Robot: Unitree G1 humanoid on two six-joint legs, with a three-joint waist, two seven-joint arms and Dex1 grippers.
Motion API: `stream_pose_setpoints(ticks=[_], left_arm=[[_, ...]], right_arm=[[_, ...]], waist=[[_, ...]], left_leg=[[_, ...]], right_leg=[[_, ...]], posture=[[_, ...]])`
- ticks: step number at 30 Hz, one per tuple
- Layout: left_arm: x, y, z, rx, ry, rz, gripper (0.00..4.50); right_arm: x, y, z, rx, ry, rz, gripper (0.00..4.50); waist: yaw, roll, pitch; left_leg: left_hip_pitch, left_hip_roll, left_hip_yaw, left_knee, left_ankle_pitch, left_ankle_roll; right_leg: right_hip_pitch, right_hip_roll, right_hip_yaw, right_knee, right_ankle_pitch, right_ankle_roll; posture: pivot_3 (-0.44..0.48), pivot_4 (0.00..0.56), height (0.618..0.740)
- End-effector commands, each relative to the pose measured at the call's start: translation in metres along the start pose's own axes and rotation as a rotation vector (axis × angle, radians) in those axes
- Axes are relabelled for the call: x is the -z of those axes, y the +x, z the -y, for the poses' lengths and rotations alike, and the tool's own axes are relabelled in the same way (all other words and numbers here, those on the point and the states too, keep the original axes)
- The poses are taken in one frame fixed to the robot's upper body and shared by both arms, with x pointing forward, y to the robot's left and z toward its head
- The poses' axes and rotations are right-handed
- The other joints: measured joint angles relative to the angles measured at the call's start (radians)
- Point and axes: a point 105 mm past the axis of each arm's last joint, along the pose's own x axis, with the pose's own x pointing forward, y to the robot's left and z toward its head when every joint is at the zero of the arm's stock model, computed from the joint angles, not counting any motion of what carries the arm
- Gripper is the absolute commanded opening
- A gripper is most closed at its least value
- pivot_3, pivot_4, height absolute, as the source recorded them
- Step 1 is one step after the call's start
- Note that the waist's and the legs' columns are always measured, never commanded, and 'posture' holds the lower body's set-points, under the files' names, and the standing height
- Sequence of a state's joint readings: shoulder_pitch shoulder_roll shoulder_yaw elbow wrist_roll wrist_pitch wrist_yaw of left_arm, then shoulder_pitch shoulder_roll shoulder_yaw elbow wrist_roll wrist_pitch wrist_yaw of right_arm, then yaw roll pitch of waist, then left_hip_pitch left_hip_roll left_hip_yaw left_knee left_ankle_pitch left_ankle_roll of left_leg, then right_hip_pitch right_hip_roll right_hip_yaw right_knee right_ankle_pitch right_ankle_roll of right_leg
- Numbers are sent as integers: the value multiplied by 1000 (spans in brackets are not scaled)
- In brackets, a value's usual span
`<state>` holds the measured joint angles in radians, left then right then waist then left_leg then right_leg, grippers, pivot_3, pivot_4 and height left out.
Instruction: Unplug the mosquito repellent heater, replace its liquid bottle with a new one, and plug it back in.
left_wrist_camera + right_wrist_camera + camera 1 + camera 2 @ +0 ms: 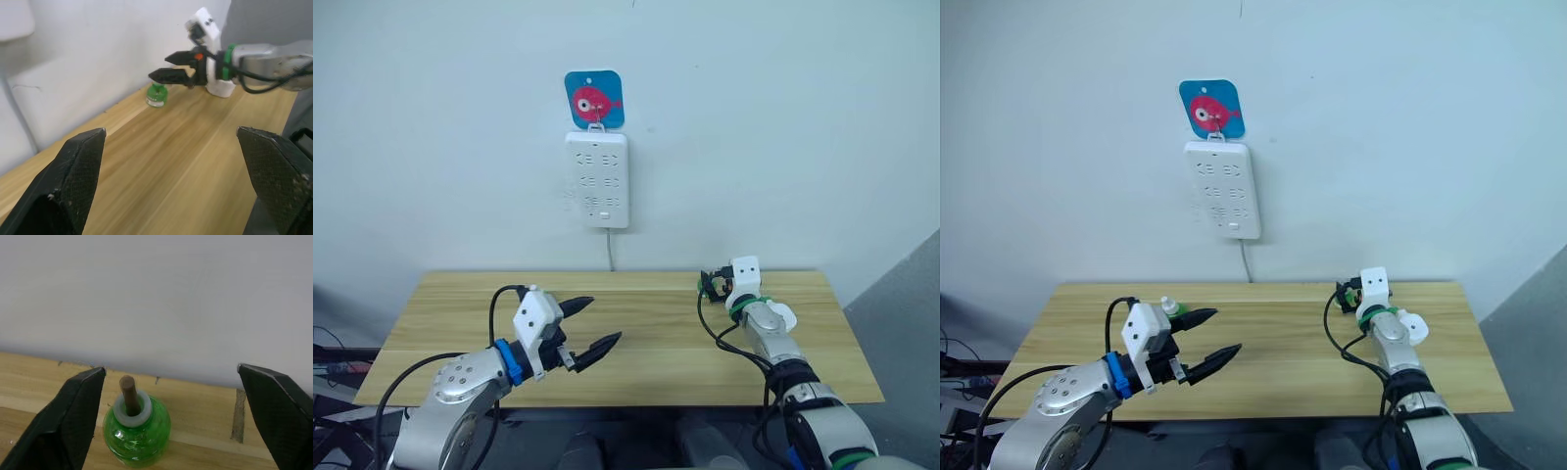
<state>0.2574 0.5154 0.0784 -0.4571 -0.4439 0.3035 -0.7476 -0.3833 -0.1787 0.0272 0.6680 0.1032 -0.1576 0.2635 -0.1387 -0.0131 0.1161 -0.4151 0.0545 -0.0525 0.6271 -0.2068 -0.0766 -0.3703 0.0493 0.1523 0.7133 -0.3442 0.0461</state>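
Note:
The liquid bottle (135,433), green with a bare dark wick in a white collar, stands upright on the table near the wall. My right gripper (708,284) is open just short of it, the bottle low between its fingers and untouched. A small white rounded unit, apparently the heater (781,316), lies on the table beside my right wrist. The new one (1170,307), green with a white cap, stands behind my left gripper (585,331), which is open and empty over the table's left half.
A white power strip (597,179) hangs on the wall under a blue fish hook (594,99), its cord dropping behind the wooden table (646,367). Bare wood lies between the two arms.

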Motion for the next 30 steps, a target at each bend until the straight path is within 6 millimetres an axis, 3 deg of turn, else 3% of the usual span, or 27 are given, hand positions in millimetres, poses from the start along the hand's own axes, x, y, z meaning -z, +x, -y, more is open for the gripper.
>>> stream_pose_setpoints(ticks=[1,2,3,6,7,11,14,19,30], left_arm=[[4,-16,-15,-144,-27,35,4500],[4,-17,-15,-146,-27,37,4500],[14,-28,-27,-244,-46,24,4500],[38,-57,-52,-465,-86,-9,4500],[39,-58,-53,-476,-86,-8,4500],[70,-75,-90,-622,-81,-112,4500],[75,-71,-100,-621,-77,-127,4500],[80,-51,-122,-583,-71,-145,4500],[82,-19,-146,-544,-28,-152,4500]], right_arm=[[-30,-19,-17,-153,-63,97,4489],[-30,-20,-17,-155,-62,92,4489],[-39,-36,-29,-280,-118,108,4489],[-51,-74,-60,-539,-200,97,4489],[-52,-76,-61,-548,-200,88,4489],[-64,-93,-91,-729,-246,21,4489],[-65,-93,-97,-737,-276,-22,4489],[-70,-84,-102,-667,-314,-70,4489],[-73,-102,-113,-682,-284,-114,4489]], waist=[[1,0,1],[1,0,3],[1,0,7],[2,3,23],[0,-1,24],[3,-9,50],[5,-17,62],[18,-19,85],[24,-18,124]], left_leg=[[0,0,0,0,0,0],[0,0,0,0,-1,0],[0,0,0,0,0,0],[1,0,1,1,0,0],[1,0,1,1,0,0],[3,3,2,1,0,-1],[3,2,2,2,0,-1],[-2,1,1,1,-1,-2],[-4,4,1,0,-3,-5]], right_leg=[[0,0,0,0,-1,0],[0,0,0,0,-1,0],[0,0,-1,0,-1,-1],[0,0,2,0,-2,-2],[1,-1,2,1,-2,-2],[1,1,1,1,-6,-12],[0,1,1,1,-6,-12],[-3,-1,0,-1,-1,-2],[-4,0,-2,-2,-1,-2]], posture=[[-47,111,740],[-47,111,740],[-54,141,740],[-55,143,740],[-55,143,740],[-74,186,740],[-85,204,740],[-106,237,740],[-149,274,740]])
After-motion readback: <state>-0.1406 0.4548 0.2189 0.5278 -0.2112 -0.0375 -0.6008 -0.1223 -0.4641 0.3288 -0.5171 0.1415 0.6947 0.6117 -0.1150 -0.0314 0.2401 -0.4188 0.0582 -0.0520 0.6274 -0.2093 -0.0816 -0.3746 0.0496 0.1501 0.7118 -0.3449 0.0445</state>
